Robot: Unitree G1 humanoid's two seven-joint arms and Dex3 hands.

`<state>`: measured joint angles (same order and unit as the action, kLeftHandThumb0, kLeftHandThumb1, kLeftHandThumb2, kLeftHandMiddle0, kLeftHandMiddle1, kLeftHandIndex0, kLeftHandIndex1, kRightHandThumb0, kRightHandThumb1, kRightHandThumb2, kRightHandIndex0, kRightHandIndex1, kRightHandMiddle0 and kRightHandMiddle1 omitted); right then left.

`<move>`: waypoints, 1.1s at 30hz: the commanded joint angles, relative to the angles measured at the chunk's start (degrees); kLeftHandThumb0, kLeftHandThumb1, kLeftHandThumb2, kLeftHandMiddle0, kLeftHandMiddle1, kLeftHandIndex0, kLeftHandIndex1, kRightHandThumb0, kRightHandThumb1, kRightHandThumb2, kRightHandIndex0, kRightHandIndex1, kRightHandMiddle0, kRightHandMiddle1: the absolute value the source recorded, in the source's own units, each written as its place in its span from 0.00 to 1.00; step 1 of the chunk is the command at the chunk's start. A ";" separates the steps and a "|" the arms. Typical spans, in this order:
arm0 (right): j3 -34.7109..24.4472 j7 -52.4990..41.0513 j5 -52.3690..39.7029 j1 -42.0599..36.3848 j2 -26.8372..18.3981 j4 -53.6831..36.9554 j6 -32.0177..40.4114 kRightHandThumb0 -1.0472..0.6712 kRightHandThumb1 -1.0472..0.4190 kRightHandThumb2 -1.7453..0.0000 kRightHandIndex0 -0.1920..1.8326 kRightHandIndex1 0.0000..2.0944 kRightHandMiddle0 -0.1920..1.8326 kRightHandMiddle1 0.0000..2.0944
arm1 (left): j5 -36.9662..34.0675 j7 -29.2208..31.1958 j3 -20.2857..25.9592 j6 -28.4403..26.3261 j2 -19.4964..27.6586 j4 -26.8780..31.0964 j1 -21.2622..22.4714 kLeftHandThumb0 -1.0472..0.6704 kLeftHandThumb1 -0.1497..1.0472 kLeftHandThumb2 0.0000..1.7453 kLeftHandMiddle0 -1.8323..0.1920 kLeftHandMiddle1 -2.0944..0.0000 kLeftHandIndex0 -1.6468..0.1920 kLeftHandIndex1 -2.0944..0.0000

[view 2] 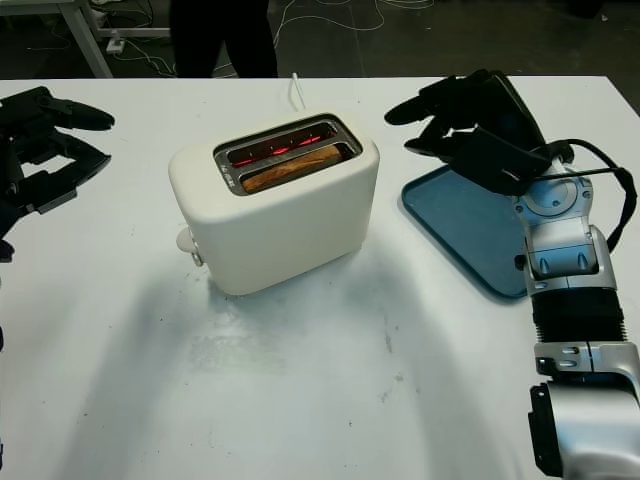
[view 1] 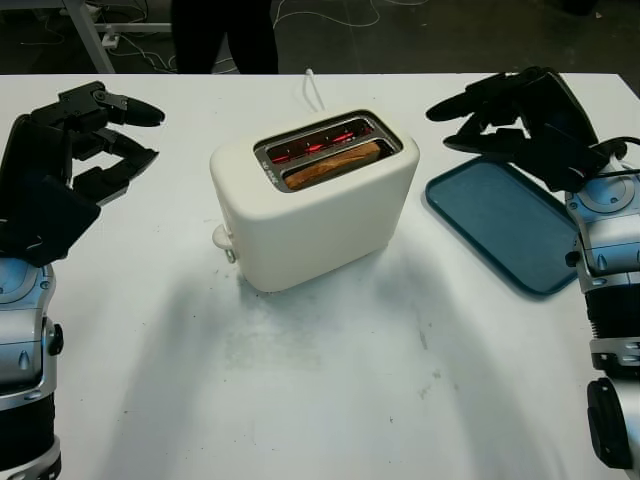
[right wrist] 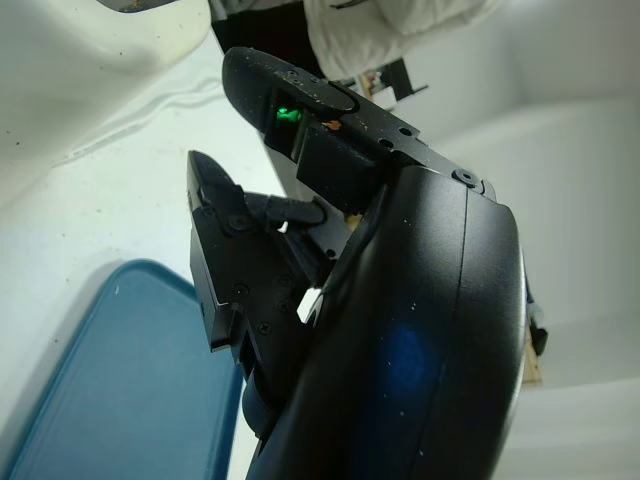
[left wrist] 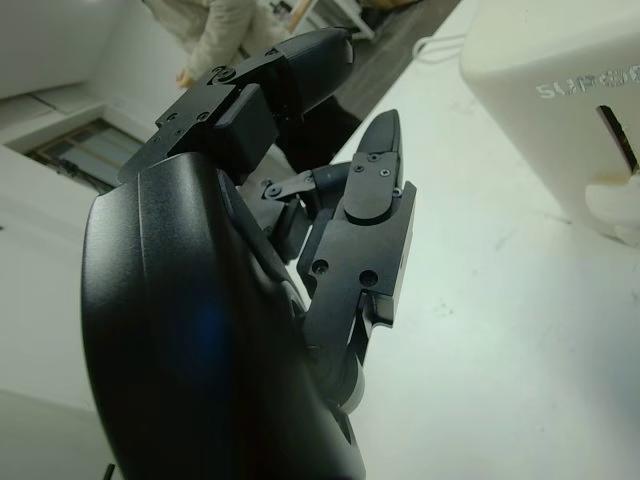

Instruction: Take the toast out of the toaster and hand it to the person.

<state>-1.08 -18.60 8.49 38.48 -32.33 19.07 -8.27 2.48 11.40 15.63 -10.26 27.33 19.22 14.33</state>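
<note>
Our left hand point(view 1: 85, 135) sits at nine o'clock of the toaster point(view 1: 315, 200) and our right hand point(view 2: 470, 125) at three o'clock, over the blue tray point(view 1: 505, 222); both hold nothing, fingers uncurled. We see the toast point(view 1: 333, 165) down in the near slot, elements glowing red. We should probably pinch its top edge from above, lifting straight up toward the person point(view 2: 222, 35) at twelve o'clock across the counter point(view 1: 330, 380).
</note>
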 commanded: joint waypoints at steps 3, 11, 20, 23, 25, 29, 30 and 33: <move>-0.25 0.20 -0.23 0.01 0.25 -0.39 -0.50 0.66 0.16 1.00 0.55 0.48 0.69 0.00 | -0.35 -0.40 0.43 0.30 -0.09 0.30 -0.04 0.57 0.89 0.06 0.62 0.43 0.55 0.62; -0.03 0.29 0.61 0.02 0.14 -1.39 0.43 0.66 0.16 1.00 0.54 0.47 0.69 0.00 | -0.03 -0.36 0.48 0.87 0.24 0.01 -0.06 0.57 0.89 0.06 0.62 0.44 0.56 0.62; -0.10 0.16 0.44 0.05 0.11 -1.05 -0.05 0.66 0.16 1.00 0.55 0.48 0.69 0.00 | 0.35 -0.73 0.27 1.08 0.05 0.00 -0.05 0.57 0.89 0.06 0.62 0.44 0.55 0.62; -0.17 0.34 0.42 0.02 0.31 -1.36 0.75 0.66 0.16 1.00 0.55 0.48 0.69 0.00 | -0.04 -0.55 0.32 1.43 0.00 -0.41 0.07 0.56 0.89 0.06 0.62 0.44 0.55 0.62; -0.17 0.34 0.37 0.06 0.32 -1.18 0.33 0.67 0.16 1.00 0.55 0.48 0.69 0.00 | -0.42 -0.32 0.38 2.02 0.01 -0.91 0.15 0.56 0.89 0.06 0.61 0.43 0.55 0.61; 0.12 0.54 1.18 0.16 0.01 -1.36 0.32 0.66 0.16 1.00 0.55 0.48 0.69 0.00 | -0.43 -0.44 0.30 1.37 -0.06 -0.62 0.22 0.57 0.89 0.06 0.62 0.43 0.55 0.61; 0.14 0.54 1.36 0.18 -0.01 -1.54 0.64 0.66 0.16 1.00 0.55 0.48 0.69 0.00 | -0.39 -0.43 0.25 1.39 -0.03 -0.64 0.24 0.57 0.89 0.06 0.62 0.43 0.55 0.61; 0.03 0.41 1.63 0.24 -0.10 -1.42 0.47 0.65 0.16 1.00 0.55 0.48 0.69 0.00 | 0.20 -0.51 -0.04 2.53 0.18 -1.13 0.37 0.57 0.89 0.06 0.61 0.43 0.55 0.61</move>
<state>-1.04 -18.55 9.95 38.48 -32.33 18.38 -8.05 2.44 11.29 15.68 -8.98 27.33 18.27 14.33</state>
